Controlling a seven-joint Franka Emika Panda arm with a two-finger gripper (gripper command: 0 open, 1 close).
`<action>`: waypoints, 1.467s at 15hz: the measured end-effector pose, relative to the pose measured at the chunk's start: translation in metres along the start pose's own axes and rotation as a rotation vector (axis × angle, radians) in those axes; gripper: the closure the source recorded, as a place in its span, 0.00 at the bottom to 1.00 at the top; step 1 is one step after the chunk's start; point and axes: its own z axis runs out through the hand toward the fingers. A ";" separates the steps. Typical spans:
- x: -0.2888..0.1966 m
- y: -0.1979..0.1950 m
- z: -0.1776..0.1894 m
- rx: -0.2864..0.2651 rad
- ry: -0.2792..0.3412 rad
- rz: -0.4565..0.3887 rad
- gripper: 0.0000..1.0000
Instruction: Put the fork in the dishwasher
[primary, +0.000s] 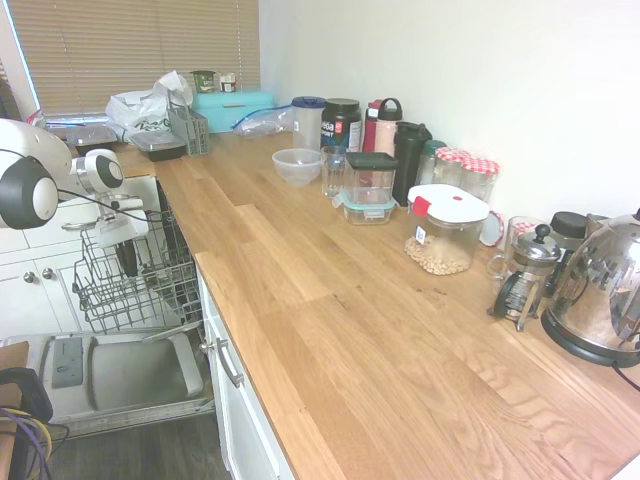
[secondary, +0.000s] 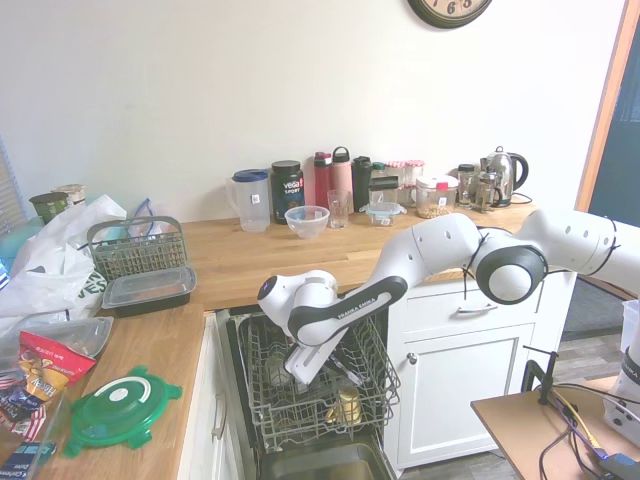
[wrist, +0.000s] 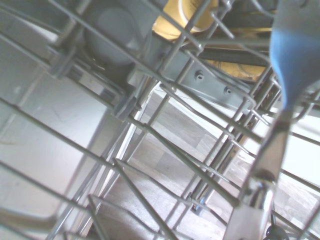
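Your arm reaches down off the counter edge into the dishwasher (secondary: 310, 400), with the gripper (secondary: 300, 374) sunk among the wires of the pulled-out rack (primary: 130, 285). It sits that low because the fork has to land between the wires rather than on top of them.

The fork (wrist: 280, 100) shows only in the wrist view, as a bright metal strip rising from the lower edge and running out over the rack. Neither outside camera picks it out, so you cannot confirm it is in the grip. You also cannot tell how far the fingers are parted; the wires hide them.

The door panel (primary: 120, 375) lies flat and open below, giving clearance. A yellow cup (secondary: 348, 406) sits lower in the rack, near the gripper.
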 end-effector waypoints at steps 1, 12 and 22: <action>-0.001 0.000 -0.003 0.003 0.001 0.000 0.00; 0.020 0.005 -0.008 0.002 -0.012 0.025 0.00; -0.055 0.026 -0.122 0.150 0.092 -0.042 0.00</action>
